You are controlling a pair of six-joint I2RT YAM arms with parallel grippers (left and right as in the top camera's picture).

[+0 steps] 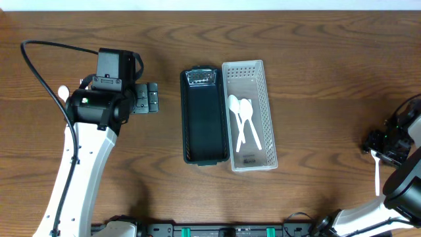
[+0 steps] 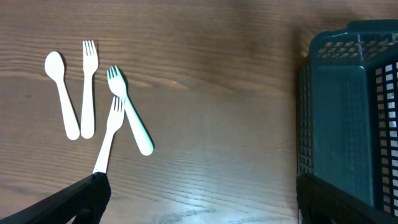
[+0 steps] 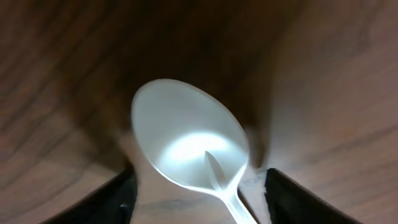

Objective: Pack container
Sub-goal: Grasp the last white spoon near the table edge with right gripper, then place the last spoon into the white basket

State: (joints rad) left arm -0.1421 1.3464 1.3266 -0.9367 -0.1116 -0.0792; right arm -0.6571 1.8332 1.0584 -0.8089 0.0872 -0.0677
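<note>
Overhead, the desk (image 1: 329, 59) carries a dark bin (image 1: 202, 125) at its middle, right beside a white basket (image 1: 266, 131) holding 3 spoons (image 1: 243, 118). My left jaws stand apart, empty, near 4 loose utensils (image 2: 88, 93). My right jaws sit apart around 1 spoon (image 3: 186, 137), not clamped.

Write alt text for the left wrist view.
One white spoon and three forks lie loose on the wooden table at left, two forks overlapping. A dark mesh basket stands at right, and the open left pincer frames the bottom corners.
</note>
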